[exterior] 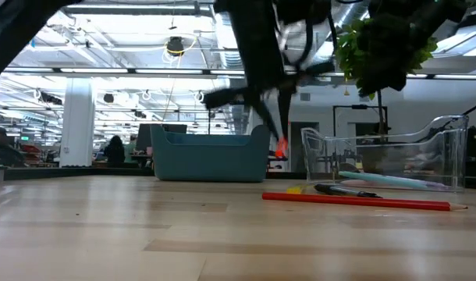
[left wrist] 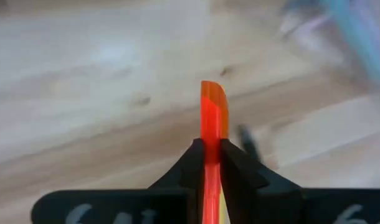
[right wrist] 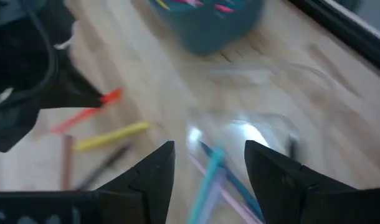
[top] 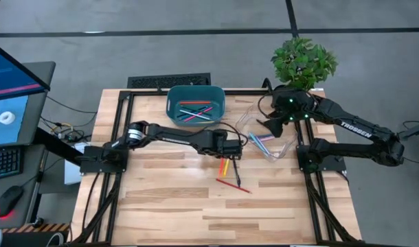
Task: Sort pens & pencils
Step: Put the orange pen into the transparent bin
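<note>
My left gripper [top: 231,152] is shut on an orange pen [left wrist: 212,106] over the table's middle, between the teal bin [top: 196,105] and the loose sticks. On the wood lie a yellow stick [top: 223,167], a black pen [top: 237,175] and a red pencil [exterior: 355,201]. The bin holds several pink, red and blue sticks. My right gripper [right wrist: 209,155] hovers open above the clear tray [top: 268,136]. In that tray rest teal and purple pens [right wrist: 212,177]. My left gripper pinches the orange pen's shaft [left wrist: 209,152] between its two fingers. The pen runs along the fingers, and its rounded end [left wrist: 213,93] sticks out past the fingertips. In the low view that end [exterior: 282,148] hangs above the table top.
A potted plant [top: 303,62] stands at the far right corner behind the right arm. A keyboard [top: 170,81] lies beyond the far edge. The near half of the table [top: 196,213] is bare wood. A black frame borders the table's sides.
</note>
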You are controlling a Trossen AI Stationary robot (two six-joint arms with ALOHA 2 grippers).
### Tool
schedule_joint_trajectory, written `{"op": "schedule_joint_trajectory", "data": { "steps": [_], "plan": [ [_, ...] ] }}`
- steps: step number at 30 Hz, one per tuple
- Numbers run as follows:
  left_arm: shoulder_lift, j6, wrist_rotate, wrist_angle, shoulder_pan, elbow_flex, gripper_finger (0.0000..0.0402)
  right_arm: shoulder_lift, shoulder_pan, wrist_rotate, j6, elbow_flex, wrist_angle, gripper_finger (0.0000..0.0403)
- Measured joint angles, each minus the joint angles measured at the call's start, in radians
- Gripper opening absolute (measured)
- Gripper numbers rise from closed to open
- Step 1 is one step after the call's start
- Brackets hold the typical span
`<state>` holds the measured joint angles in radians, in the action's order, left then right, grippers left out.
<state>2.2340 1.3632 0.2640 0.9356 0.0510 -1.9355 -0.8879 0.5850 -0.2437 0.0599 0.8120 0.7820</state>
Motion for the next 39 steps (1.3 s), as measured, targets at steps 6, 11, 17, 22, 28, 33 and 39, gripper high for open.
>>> {"op": "schedule_joint_trajectory", "data": {
  "steps": [6, 11, 17, 22, 28, 33, 39],
  "plan": [
    [-0.141, -0.001, 0.177, -0.025, 0.018, -0.002, 0.0014, 0.0, -0.025, -0.154, 0.08, 0.0, -0.134, 0.0214],
    [-0.251, -0.047, 0.354, -0.073, 0.037, -0.002, 0.0005, 0.0, -0.108, -0.213, 0.15, 0.0, -0.266, 0.0214],
    [-0.319, -0.121, 0.466, -0.145, 0.045, -0.004, 0.0, -0.001, -0.25, -0.192, 0.166, 0.0, -0.443, 0.0214],
    [-0.328, -0.169, 0.458, -0.15, 0.044, -0.004, 0.0, -0.001, -0.303, -0.088, 0.156, 0.0, -0.465, 0.0214],
    [-0.254, -0.322, 0.357, -0.102, 0.048, -0.004, 0.0013, -0.002, -0.302, -0.037, 0.077, 0.0, -0.287, 0.0214],
    [-0.171, -0.55, 0.21, -0.128, 0.035, -0.006, 0.0074, 0.019, -0.296, -0.036, 0.065, -0.001, -0.178, 0.0214],
    [-0.04, -0.614, -0.012, -0.136, 0.018, -0.003, 0.0172, 0.051, -0.308, -0.017, 0.063, -0.001, -0.073, 0.0214]
  ]
}}
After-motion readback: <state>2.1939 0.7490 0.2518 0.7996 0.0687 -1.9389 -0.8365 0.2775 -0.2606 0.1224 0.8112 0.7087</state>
